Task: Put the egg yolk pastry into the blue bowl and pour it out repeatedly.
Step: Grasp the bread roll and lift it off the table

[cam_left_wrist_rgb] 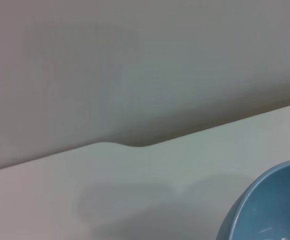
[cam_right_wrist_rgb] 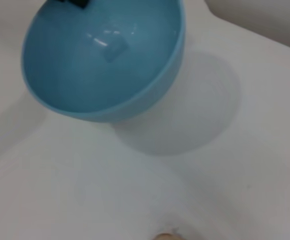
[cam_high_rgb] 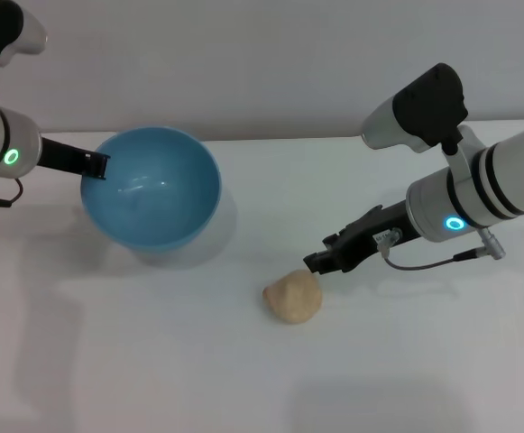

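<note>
The left pincer [cam_high_rgb: 99, 166] is clamped on the rim of the blue bowl [cam_high_rgb: 153, 188] at the bowl's left side, its dark fingers pinching the wall there, and it holds the bowl lifted and tipped, with the open mouth turned toward the robot and to the right, so that the glossy inside shows in the head view and a soft shadow lies on the white bench [cam_high_rgb: 153, 361] beneath it. The bowl hangs over the far left part of the bench, not far from the back edge where the bench meets the wall. In the right wrist view the same bowl [cam_right_wrist_rgb: 105, 60] shows tilted, its inside bare, with the dark tip of the left pincer [cam_right_wrist_rgb: 75, 2] at its rim. The left wrist view shows only a slice of the bowl's rim [cam_left_wrist_rgb: 269, 205] over the bench. The right pincer [cam_high_rgb: 320, 262] reaches in from the right side toward the middle of the bench, its dark fingertips partly open and empty, just above and to the right of the egg yolk pastry [cam_high_rgb: 293, 296]; whether they touch it cannot be told. The pastry sits on the bench near the middle, well apart from the bowl, a rounded lump with no clear long axis.
</note>
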`<act>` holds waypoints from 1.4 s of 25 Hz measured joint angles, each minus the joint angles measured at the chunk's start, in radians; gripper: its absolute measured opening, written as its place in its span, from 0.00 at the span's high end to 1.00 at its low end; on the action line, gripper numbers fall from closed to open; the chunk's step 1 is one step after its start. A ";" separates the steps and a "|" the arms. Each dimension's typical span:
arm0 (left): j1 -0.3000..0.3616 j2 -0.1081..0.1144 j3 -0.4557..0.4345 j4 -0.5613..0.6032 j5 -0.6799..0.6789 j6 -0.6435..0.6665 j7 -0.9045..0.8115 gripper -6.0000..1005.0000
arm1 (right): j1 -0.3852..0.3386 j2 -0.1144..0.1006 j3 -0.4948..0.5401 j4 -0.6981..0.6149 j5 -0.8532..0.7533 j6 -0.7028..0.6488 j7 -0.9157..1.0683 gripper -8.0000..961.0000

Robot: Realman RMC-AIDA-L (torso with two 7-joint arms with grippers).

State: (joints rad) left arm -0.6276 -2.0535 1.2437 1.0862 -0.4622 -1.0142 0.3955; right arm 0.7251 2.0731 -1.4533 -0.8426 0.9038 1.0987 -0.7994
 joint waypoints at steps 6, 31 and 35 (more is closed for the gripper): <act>-0.001 0.000 0.016 0.007 0.001 0.009 0.006 0.98 | 0.004 0.005 -0.037 0.022 0.034 -0.032 0.004 0.64; -0.015 0.000 0.054 0.010 0.002 0.024 0.012 0.98 | 0.068 0.010 -0.215 0.233 0.189 -0.189 0.002 0.65; -0.015 0.000 0.055 0.011 0.002 0.024 0.013 0.98 | 0.063 0.010 -0.219 0.234 0.186 -0.187 0.002 0.67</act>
State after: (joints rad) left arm -0.6428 -2.0540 1.2990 1.0968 -0.4602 -0.9907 0.4087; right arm 0.7878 2.0828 -1.6725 -0.6086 1.0898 0.9116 -0.7974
